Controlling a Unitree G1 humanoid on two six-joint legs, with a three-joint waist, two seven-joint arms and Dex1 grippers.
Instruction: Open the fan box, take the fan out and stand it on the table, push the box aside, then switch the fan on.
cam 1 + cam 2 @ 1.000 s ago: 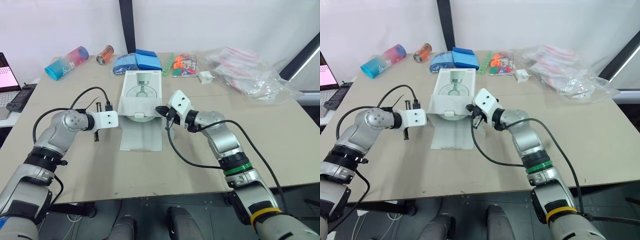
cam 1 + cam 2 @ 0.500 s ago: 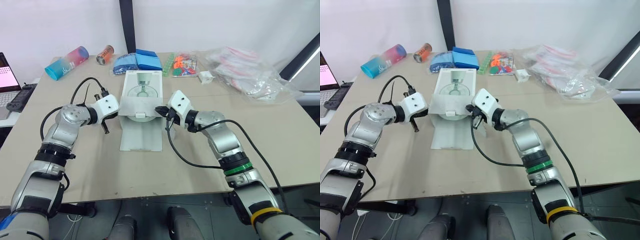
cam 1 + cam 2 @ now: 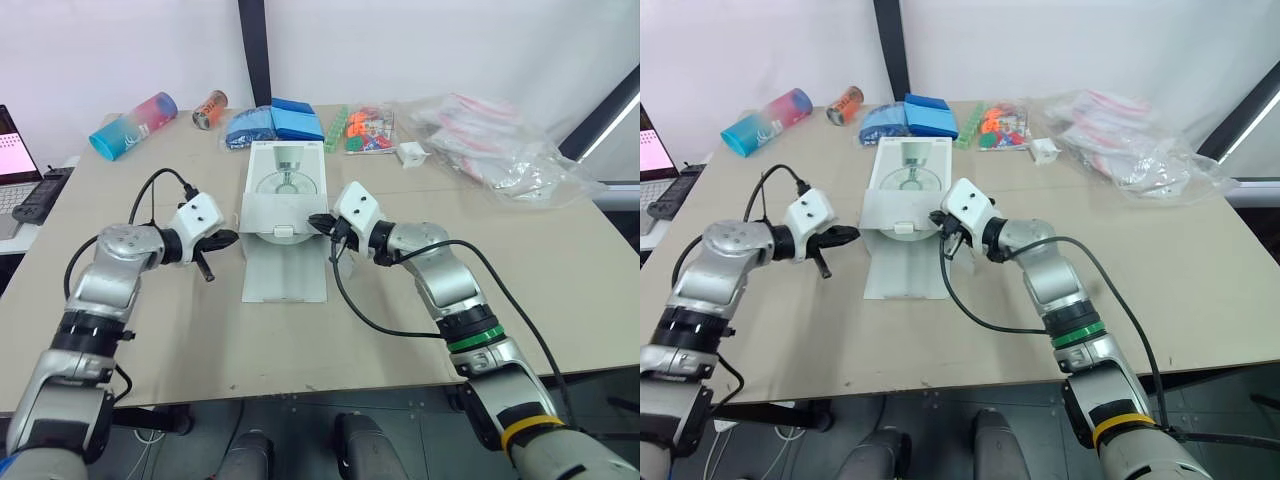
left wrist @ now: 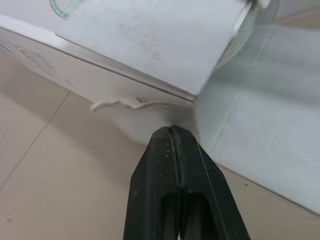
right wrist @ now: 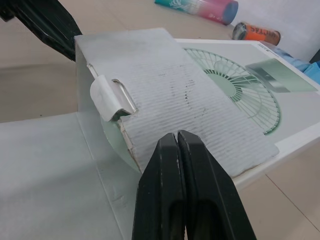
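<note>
**2 grippers closed at the mouth of the fan box**

Judged step: getting past the inner flap to reach the fan.

- Note left gripper [image 3: 225, 238] with fingers pressed together, holding nothing, tip just beside the near left corner of the fan box [image 3: 286, 180].
- Note right gripper [image 3: 318, 221] likewise closed and empty, tip at the right edge of the folded-back inner flap [image 3: 283, 212].
- Advise opening 1 gripper before reaching in.
- Keep the flap folded back over the top face rather than tearing it.
- Brace the opposite side with the other arm to stop sliding.
- Keep clear of the small tab [image 5: 106, 95].

Box appearance:

- Lies flat mid-table [image 3: 400, 330], white card, green fan drawing on top.
- Has outer flap [image 3: 285, 275] spread flat toward the robot.
- Shows 1 pale rounded part [image 3: 902, 229] under the inner flap, probably the fan, not yet out.
</note>
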